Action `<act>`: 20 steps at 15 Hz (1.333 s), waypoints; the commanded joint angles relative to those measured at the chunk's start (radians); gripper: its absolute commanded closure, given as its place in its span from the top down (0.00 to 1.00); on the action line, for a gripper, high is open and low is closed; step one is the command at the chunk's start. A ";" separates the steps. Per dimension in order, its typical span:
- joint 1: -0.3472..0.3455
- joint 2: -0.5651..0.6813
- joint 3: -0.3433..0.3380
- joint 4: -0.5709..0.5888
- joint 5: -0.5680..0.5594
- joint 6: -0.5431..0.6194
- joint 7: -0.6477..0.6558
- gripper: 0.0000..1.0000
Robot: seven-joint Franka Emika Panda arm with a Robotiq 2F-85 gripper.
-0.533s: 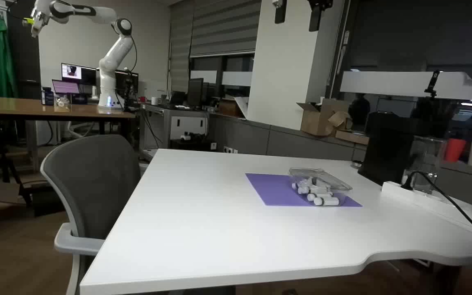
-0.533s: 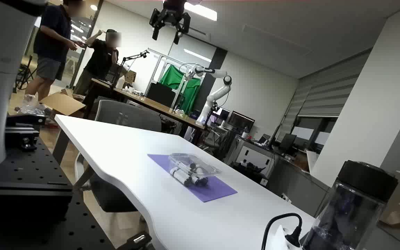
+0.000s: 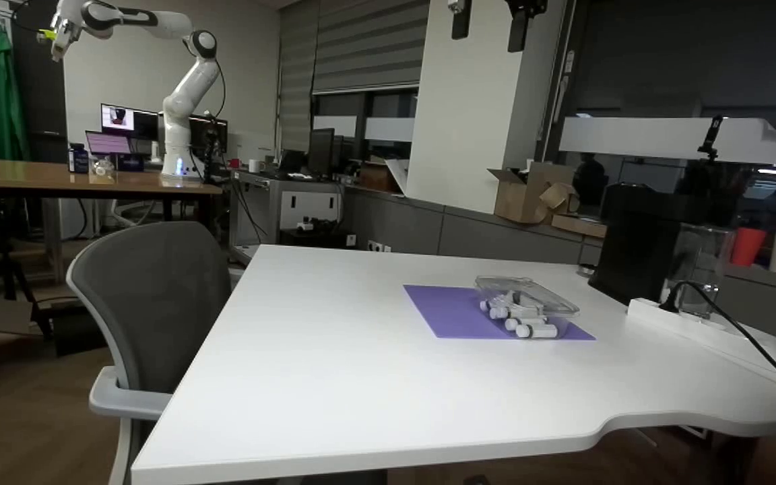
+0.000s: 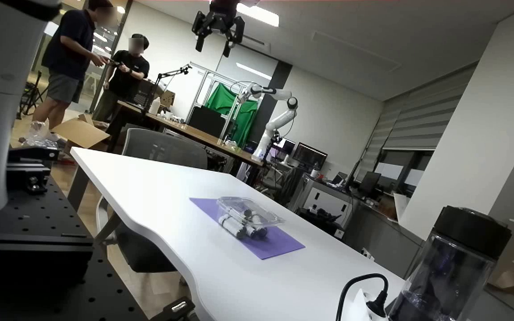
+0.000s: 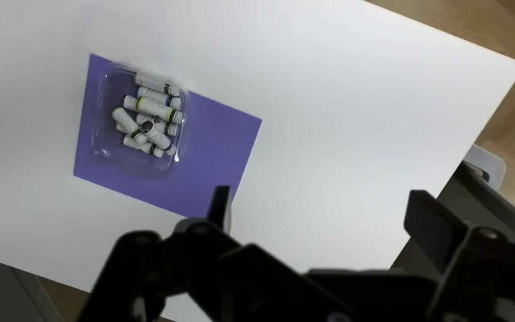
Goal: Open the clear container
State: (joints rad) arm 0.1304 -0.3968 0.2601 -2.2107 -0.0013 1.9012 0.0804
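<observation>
We are hovering, gripper (image 4: 213, 47) empty and jaws spread; the clear container (image 5: 128, 161) is sitting well below it, off to one side. We're probably only preparing the approach; next we're needing to shift across and descend.

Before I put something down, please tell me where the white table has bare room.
Bare: the white table between the grey chair and the purple mat. Crowded: the mat under the clear container of small bottles, and around the power strip.
</observation>
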 commanded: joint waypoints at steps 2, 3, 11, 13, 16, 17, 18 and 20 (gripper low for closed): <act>0.020 0.003 -0.017 0.002 -0.008 -0.002 0.007 1.00; 0.018 0.020 -0.031 0.006 -0.007 0.027 -0.030 1.00; -0.031 0.436 -0.273 0.223 0.283 0.195 -0.616 1.00; -0.082 0.558 -0.287 0.330 0.332 0.136 -0.693 1.00; -0.146 0.724 -0.292 0.489 0.243 0.056 -0.584 1.00; -0.154 0.612 -0.260 0.345 0.294 0.128 -0.672 1.00; -0.171 0.662 -0.261 0.391 0.270 0.112 -0.652 1.00; -0.185 0.720 -0.261 0.445 0.256 0.100 -0.637 1.00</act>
State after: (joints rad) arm -0.0246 0.3243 -0.0341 -1.7673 0.2662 2.0018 -0.5641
